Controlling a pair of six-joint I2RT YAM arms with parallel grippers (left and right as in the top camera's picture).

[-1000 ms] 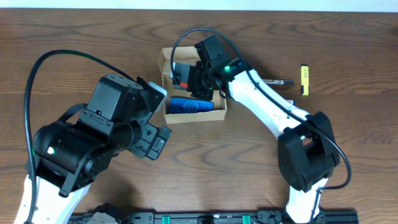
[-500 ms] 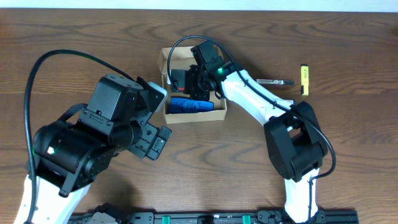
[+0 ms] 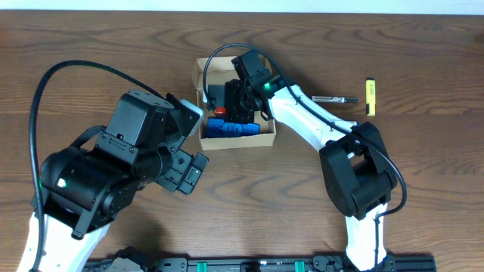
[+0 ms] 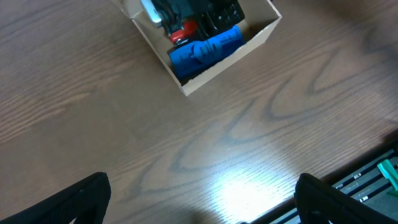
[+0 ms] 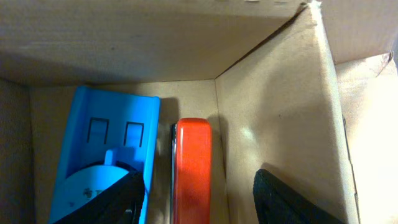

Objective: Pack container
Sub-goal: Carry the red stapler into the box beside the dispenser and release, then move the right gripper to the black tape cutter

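Cardboard box on the wooden worktop holds a blue item beside an orange item; right end effector hangs released inside it, left end effector spread wide

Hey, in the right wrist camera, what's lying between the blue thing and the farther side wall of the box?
A narrow orange-red item lies there, alongside the blue item, down inside the container. The right wrist view shows it.
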